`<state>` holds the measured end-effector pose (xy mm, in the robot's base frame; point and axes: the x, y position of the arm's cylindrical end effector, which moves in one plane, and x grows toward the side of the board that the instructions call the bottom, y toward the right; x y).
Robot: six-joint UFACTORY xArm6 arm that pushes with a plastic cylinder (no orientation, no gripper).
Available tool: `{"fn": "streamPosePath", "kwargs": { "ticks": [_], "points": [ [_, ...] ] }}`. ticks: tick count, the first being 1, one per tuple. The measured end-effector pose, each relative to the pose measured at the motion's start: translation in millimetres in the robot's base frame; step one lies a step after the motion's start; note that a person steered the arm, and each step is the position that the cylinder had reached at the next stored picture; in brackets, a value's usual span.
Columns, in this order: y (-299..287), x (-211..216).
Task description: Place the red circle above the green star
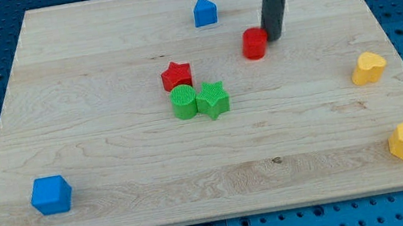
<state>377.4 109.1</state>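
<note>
On the wooden board, my clawless tip, gripping nothing, touched the red circle, up-right of the green star.

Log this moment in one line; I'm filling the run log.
tip: right of red circle, touching | green star: down-left of circle | placement: not done

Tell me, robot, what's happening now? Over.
My tip touching red circle, its right side. Green star down-left, apart. Red star beside the path.
</note>
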Motion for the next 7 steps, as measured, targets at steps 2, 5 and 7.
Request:
{"fn": "streamPosePath", "kwargs": {
  "ticks": [2, 5, 7],
  "points": [
    [22.6, 20.6],
    [-4.3, 19.2],
    [-29.3, 34.9]
  ]
}}
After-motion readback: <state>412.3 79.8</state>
